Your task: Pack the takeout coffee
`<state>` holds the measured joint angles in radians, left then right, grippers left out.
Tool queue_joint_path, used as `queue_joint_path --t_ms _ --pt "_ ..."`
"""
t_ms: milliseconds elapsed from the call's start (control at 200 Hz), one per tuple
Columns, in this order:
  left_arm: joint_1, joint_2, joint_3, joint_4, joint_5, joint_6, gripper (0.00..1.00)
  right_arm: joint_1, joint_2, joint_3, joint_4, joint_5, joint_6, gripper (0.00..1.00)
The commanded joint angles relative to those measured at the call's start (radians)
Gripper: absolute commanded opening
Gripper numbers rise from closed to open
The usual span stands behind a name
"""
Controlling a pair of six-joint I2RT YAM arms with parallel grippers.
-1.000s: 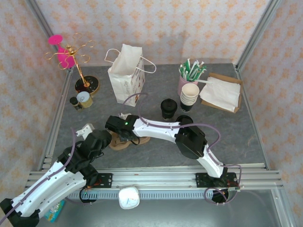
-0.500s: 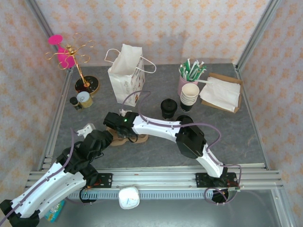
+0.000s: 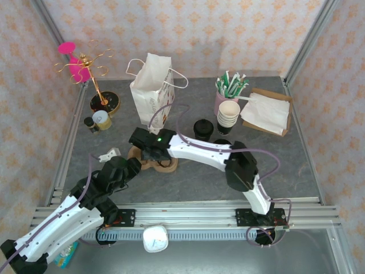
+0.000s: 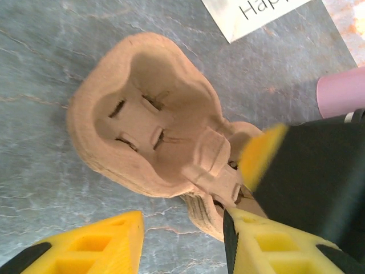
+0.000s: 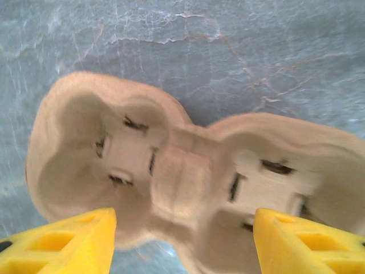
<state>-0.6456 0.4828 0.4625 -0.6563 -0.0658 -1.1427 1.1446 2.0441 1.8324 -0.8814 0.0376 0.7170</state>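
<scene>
Left fingers (image 4: pixel 91 245), yellow, stand partly apart with nothing clamped between them; a strip of bare surface shows between one finger and the near edge of the pulp cup carrier (image 4: pixel 148 137). Right fingers (image 5: pixel 63 240) are spread wide over the same carrier, one on each side of its near rim and not gripping it.

The scene is a grey, marble-veined surface (image 3: pixel 285 165), walled on three sides by pale wallpaper (image 3: pixel 228 34) with an orange motif and braced by slanting metal posts (image 3: pixel 306 40).

The count:
- One carrier, with two wells, both empty, lying left of centre under the right arm.
- Two takeout coffees (image 3: pixel 203 130), black cups standing upright at mid-surface, one partly hidden by the right arm. The other is on the far side of the right arm, right of the bag and left of the cup stack, apart from the carrier.
- One stack of black cups (image 3: pixel 228 117) with a cream inside.
- One pink cup of green-and-white wrapped sticks (image 3: pixel 229 87), just beyond that stack.
- One pile of white napkins (image 3: pixel 265 111), on a brown board at the far right.
- One white paper bag (image 3: pixel 151 88) with handles, upright at the far middle.
- One gold wire stand (image 3: pixel 104 104) with a separate pink object behind it, at the far left.
- Two small jars (image 3: pixel 102 120), touching or nearly so, just near the stand.
</scene>
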Motion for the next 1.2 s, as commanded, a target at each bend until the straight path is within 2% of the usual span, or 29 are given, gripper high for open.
queue_joint_path --t_ms 0,110,215,350,470,726,946,1031,1196 --pt "0.006 0.031 -0.056 0.124 0.074 0.01 0.43 -0.015 -0.124 -0.098 0.001 -0.068 -0.306 0.62" --pt "0.006 0.061 -0.084 0.165 0.053 0.006 0.43 -0.025 -0.15 -0.153 -0.001 -0.16 -0.475 0.59" --pt "0.006 0.076 -0.089 0.154 0.021 -0.006 0.43 -0.026 -0.142 -0.178 0.013 -0.185 -0.573 0.55" --pt "0.007 0.035 -0.137 0.169 0.012 -0.032 0.43 -0.025 -0.107 -0.181 0.015 -0.169 -0.656 0.52" --pt "0.007 0.009 -0.145 0.141 -0.007 -0.046 0.43 -0.02 -0.091 -0.2 0.044 -0.215 -0.713 0.51" --pt "0.008 0.005 -0.147 0.137 -0.008 -0.04 0.44 -0.008 -0.025 -0.186 0.039 -0.215 -0.749 0.52" --pt "0.008 0.004 -0.154 0.14 -0.004 -0.036 0.44 -0.003 -0.002 -0.171 0.037 -0.207 -0.747 0.46" --pt "0.008 0.005 -0.154 0.138 -0.006 -0.034 0.45 -0.003 0.001 -0.167 0.03 -0.207 -0.747 0.39" --pt "0.008 0.002 -0.152 0.129 -0.008 -0.032 0.45 0.0 -0.002 -0.142 0.009 -0.223 -0.736 0.41"
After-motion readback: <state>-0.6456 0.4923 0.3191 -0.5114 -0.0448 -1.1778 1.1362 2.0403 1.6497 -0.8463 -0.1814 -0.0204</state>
